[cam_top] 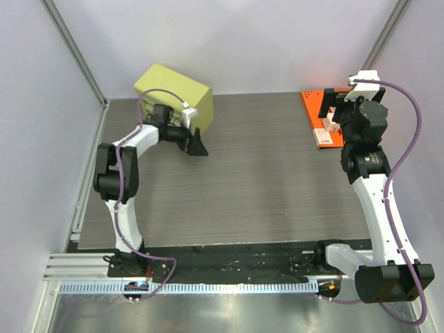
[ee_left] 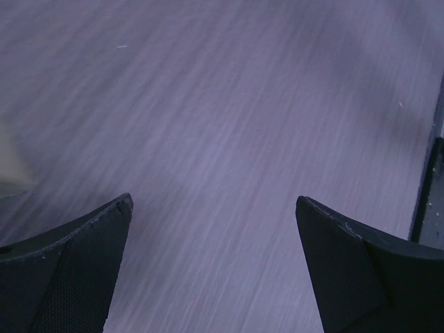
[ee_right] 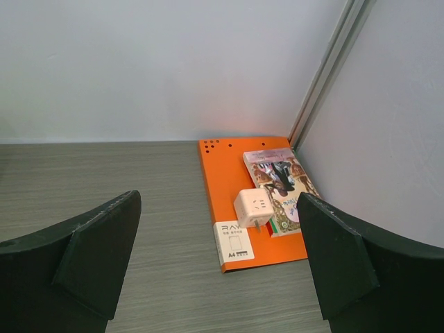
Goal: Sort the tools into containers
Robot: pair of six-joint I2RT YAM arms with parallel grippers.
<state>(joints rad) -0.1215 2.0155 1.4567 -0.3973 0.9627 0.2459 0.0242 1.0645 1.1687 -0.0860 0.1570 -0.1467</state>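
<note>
- Grey wood-grain tabletop [cam_top: 263,180], walled in white, filled the overhead view. A yellow-green cardboard box [cam_top: 173,97] stood at its far left, and a flat orange plastic folder [cam_top: 312,104] lay in the far right corner.
- The left pincer [cam_top: 196,146] hung just beside the box's near corner, probably because the box was the likely container. The right pincer [cam_top: 331,116] hovered over the folder and hid most of what lay on it.
- From the left wrist, the black fingers [ee_left: 76,270] stood wide apart with nothing between them. Only blurred table grain lay below, with a pale corner of the box at the left edge. No tool lay near this pincer.
- From the right wrist, the jaws were spread fully and held nothing. A white cube-shaped plug adapter [ee_right: 253,208] rested on the folder against an illustrated paper booklet [ee_right: 281,187], with a white "A4" label [ee_right: 234,243] just nearer the camera.
- The adapter lay ahead of the fingertips, untouched, in the gap's line but nearer the right finger. That wide stance seemed meant to straddle the cube, and the box waited across the table.
</note>
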